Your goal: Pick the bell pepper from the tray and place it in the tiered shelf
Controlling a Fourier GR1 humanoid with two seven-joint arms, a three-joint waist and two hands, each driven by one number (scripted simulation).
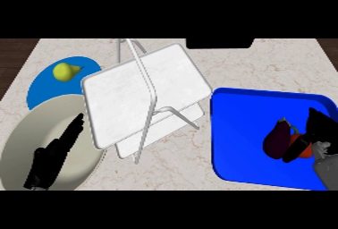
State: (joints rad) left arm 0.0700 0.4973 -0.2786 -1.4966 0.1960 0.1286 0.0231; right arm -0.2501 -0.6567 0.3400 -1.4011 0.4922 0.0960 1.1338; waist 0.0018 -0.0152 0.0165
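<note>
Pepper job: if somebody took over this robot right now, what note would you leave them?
Left hand: open, fingers straight, over the plate at lower left.
Right hand: fingers still open at the pepper, which it mostly hides.
Pepper: in the tray's area, beside the eggplant; whether it is lifted cannot be told.
Shelf: centre of the counter, nothing on it.
Done: the reach to the pepper.
Left: grasp the pepper, carry it left to the shelf, set it on a tier, let go.

Bright even light, soft faint shadows
</note>
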